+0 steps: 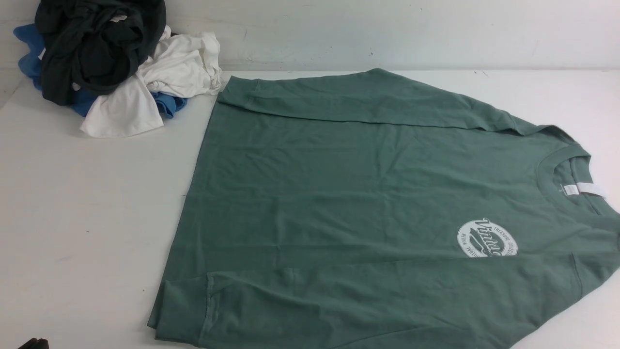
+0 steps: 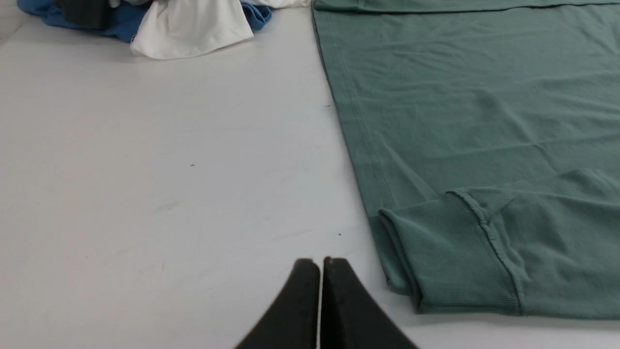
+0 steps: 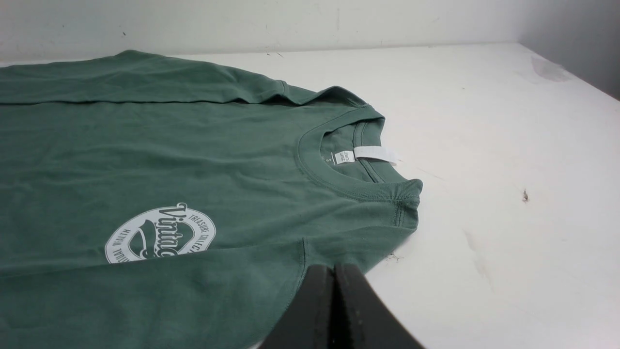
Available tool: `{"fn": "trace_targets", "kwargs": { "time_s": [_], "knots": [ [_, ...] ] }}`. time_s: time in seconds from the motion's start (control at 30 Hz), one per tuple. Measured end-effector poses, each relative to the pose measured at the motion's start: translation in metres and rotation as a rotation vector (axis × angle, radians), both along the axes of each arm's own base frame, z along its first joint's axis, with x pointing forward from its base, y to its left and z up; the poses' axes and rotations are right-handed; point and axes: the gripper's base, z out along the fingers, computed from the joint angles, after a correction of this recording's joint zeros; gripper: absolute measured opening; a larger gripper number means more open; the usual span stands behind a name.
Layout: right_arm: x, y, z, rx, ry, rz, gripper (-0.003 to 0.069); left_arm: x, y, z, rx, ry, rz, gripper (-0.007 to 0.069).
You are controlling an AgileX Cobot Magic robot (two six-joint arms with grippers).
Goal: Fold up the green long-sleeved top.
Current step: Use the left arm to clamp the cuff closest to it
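The green long-sleeved top [image 1: 339,194] lies flat on the white table [image 1: 87,218], neck to the right and hem to the left. Both sleeves are folded in over the body: the far one [image 1: 363,99] along the back edge, the near one [image 1: 363,300] along the front. The white oval logo [image 1: 487,238] is partly covered by the near sleeve, and the neck label [image 3: 368,155] shows. My left gripper [image 2: 319,261] is shut and empty over bare table, just left of the near cuff [image 2: 445,257]. My right gripper [image 3: 334,267] is shut over the top's near shoulder edge, with no cloth seen between its fingers.
A heap of black [image 1: 92,48], white [image 1: 160,77] and blue [image 1: 29,53] garments sits at the back left corner, close to the top's far hem corner. A pale wall [image 1: 387,29] closes the back of the table. Bare tabletop [image 3: 508,194] lies right of the neck.
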Motion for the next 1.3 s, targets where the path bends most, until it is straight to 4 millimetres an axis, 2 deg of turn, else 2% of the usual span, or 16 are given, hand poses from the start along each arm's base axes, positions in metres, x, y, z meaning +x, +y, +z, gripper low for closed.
{"fn": "trace_targets", "kwargs": {
  "time_s": [0.47,0.7,0.83,0.9,0.93,1.0,1.13,1.23,1.3],
  "knots": [
    [0.0,0.0,0.0,0.0,0.0,0.0,-0.0014,0.0,0.002,0.001,0.101,-0.021,-0.011,-0.0007],
    [0.001,-0.001,0.004,-0.061,-0.044,-0.003,-0.0014,0.004,0.002,0.021,0.078,-0.251,0.011,-0.0007],
    [0.001,0.0,0.032,-0.117,-0.348,0.003,-0.0014,0.002,0.003,0.045,0.048,-0.519,0.037,-0.0007],
    [-0.001,0.001,0.042,-0.105,-0.471,0.008,-0.0014,0.0,0.004,0.054,0.035,-0.62,0.046,-0.0007],
    [-0.006,0.003,0.056,-0.071,-0.636,0.023,-0.0014,-0.004,0.005,0.064,0.009,-0.733,0.057,-0.0007],
    [-0.012,0.004,0.066,-0.032,-0.771,0.045,-0.0014,-0.008,0.006,0.072,-0.05,-0.821,0.066,-0.0007],
    [-0.018,0.006,0.074,0.065,-0.898,0.093,-0.0014,-0.013,0.009,0.082,-0.163,-0.929,0.072,-0.0007],
    [-0.015,0.009,0.085,0.106,-0.881,0.138,-0.0014,-0.007,0.007,0.112,-0.2,-0.889,0.06,-0.0007],
    [-0.012,0.01,0.093,0.087,-0.862,0.147,-0.0014,-0.004,0.007,0.121,-0.192,-0.873,0.056,-0.0007]
  ]
}}
